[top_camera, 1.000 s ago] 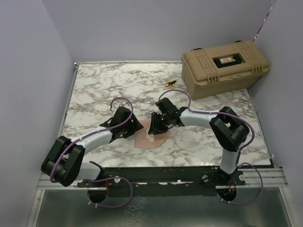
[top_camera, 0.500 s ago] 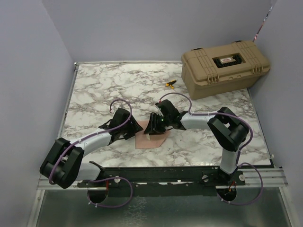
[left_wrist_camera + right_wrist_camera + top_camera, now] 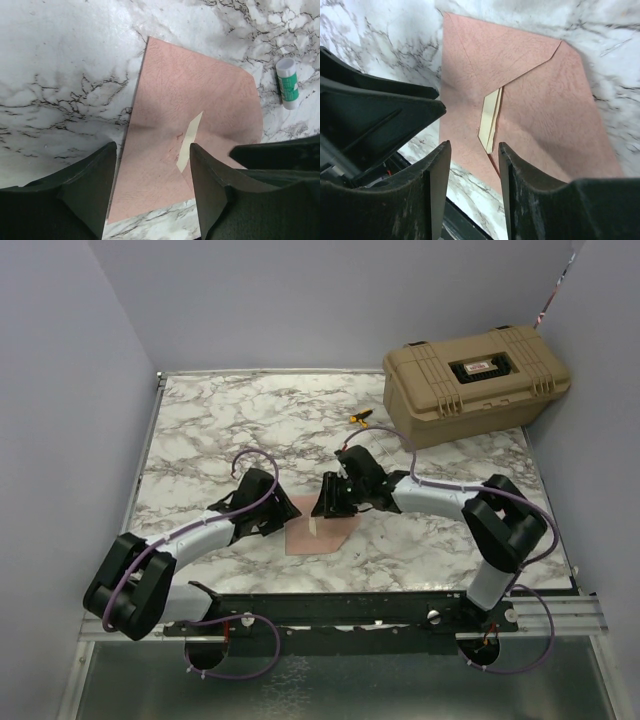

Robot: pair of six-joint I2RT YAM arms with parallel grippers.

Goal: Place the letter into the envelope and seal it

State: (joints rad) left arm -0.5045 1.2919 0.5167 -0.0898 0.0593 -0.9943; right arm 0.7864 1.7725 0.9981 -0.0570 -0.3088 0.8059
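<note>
Above the envelope (image 3: pixel 195 95), left gripper (image 3: pixel 151 152) and right gripper (image 3: pixel 475 147) hover half-open, gripping nothing.

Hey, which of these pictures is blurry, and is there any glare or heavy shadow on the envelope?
Top external: even light, no glare, the envelope partly covered. Left wrist: paper sharp, a soft shadow just ahead of the left end effector. Right wrist: the softest view, the marble table smeared at the right edge, the right end effector dark.
</note>
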